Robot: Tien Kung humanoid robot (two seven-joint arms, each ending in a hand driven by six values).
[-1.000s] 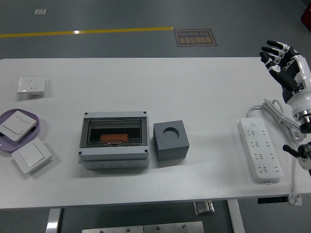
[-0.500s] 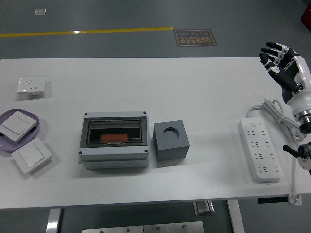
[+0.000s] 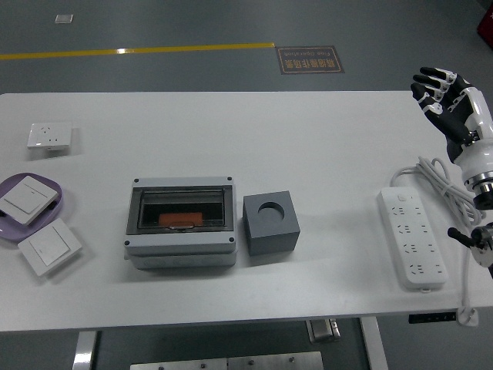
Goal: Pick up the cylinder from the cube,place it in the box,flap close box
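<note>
A grey box (image 3: 181,222) sits mid-table with its clear smoky flap lying shut over it. Through the flap an orange cylinder (image 3: 182,220) shows inside the box. Just right of the box stands a dark grey cube (image 3: 271,223) with an empty round hole in its top. My right hand (image 3: 439,89) is raised at the far right edge, well away from the cube, its fingers spread and holding nothing. The left arm does not show.
A white power strip (image 3: 414,238) with a coiled cable (image 3: 444,181) lies at the right, under my right arm. At the left are a wall socket (image 3: 49,136), a purple dish (image 3: 63,202) carrying a white switch (image 3: 27,195), and another switch (image 3: 49,245).
My right hand has drifted slightly. Nothing else has moved.
</note>
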